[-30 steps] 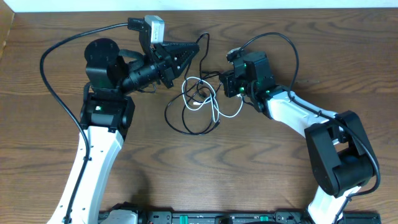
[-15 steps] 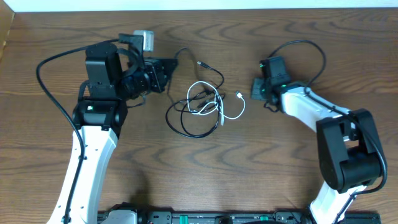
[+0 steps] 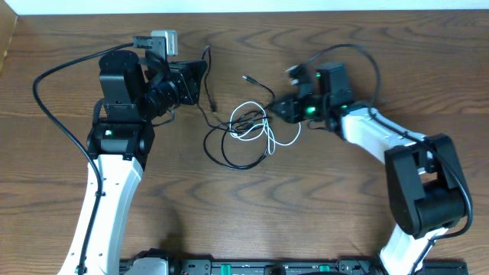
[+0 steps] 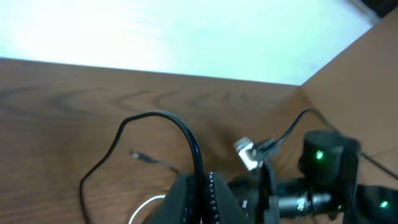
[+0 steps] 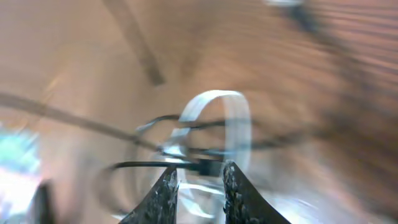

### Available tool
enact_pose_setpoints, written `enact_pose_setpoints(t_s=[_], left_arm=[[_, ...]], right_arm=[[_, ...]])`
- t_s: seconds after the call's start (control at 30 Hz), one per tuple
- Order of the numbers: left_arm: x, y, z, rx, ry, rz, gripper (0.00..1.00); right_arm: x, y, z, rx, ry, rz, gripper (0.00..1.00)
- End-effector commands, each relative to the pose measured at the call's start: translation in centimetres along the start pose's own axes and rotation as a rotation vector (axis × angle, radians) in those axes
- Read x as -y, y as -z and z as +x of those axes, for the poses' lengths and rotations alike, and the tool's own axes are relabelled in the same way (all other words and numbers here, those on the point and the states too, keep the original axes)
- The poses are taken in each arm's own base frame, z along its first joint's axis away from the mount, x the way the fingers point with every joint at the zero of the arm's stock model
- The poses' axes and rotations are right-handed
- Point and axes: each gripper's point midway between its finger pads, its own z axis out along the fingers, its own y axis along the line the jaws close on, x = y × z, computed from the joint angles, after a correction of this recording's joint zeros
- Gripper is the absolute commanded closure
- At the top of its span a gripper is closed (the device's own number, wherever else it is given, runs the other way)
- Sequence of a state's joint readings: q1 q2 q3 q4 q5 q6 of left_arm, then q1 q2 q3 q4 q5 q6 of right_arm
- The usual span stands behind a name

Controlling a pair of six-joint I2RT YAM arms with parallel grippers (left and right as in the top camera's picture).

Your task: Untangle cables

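Observation:
The white cable (image 3: 250, 127) lies coiled mid-table, looped through the black cable (image 3: 229, 156). One black plug end (image 3: 248, 79) lies free behind the tangle. My left gripper (image 3: 200, 81) sits left of the tangle, shut on a strand of the black cable (image 4: 163, 118), which arcs out from between its fingers (image 4: 202, 186). My right gripper (image 3: 280, 109) is at the tangle's right edge. In its blurred wrist view the right gripper (image 5: 199, 169) has its jaws apart with nothing between them. The white loop (image 5: 239, 124) and a black strand (image 5: 143, 165) lie just ahead of its fingertips.
A cardboard box corner (image 3: 6, 38) sits at the back left, and a pale strip (image 3: 244, 6) runs along the table's far edge. Thick black arm wires (image 3: 53, 114) curve beside each arm. A rig bar (image 3: 252, 267) lines the front edge.
My left gripper has drawn back to the left with the black cable. My right gripper swung away to the right, then returned to the tangle, and its jaws have parted.

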State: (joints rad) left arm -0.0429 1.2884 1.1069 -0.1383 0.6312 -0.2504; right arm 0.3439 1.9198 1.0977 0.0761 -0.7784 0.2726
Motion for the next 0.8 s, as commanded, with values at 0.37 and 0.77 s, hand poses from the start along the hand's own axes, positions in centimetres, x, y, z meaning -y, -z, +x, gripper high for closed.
enact_pose_setpoints(t_s=[0.37, 0.77], left_arm=[[3.9, 0.0, -2.7, 0.073, 0.290, 0.142, 0.92], [5.5, -0.4, -2.8, 0.074, 0.369, 0.184, 0.92]], right_arm=[[-10.0, -3.7, -0.2, 0.049, 0.320, -0.261, 0.65], [-12.6, -4.3, -1.2, 0.122, 0.410, -0.296, 0.57]])
